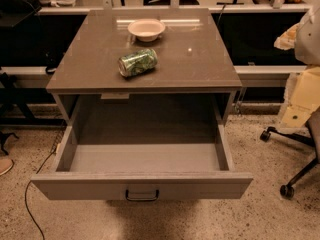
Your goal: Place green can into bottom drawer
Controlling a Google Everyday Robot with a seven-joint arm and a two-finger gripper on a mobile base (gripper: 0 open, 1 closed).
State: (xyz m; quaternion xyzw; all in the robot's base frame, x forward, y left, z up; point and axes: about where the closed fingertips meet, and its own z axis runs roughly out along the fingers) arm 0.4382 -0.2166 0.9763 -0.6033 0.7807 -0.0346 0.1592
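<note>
Green-and-white patterned drink can (137, 62) lies on its side mid-counter (200, 64), nearer the front edge; a cream round bowl (146, 29) sits by the back edge. The wide grey bottom drawer (145, 186) stands open below. I cannot tell the gripper's state; a cream arm (300, 94) shows past the right edge.

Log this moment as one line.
green can: lying on cabinet top | bottom drawer: open, empty | gripper: can't tell

1 view: high before cabinet (200, 64), tilted down, fairly near; bottom drawer (142, 158) at foot; gripper (289, 37) at right edge.
</note>
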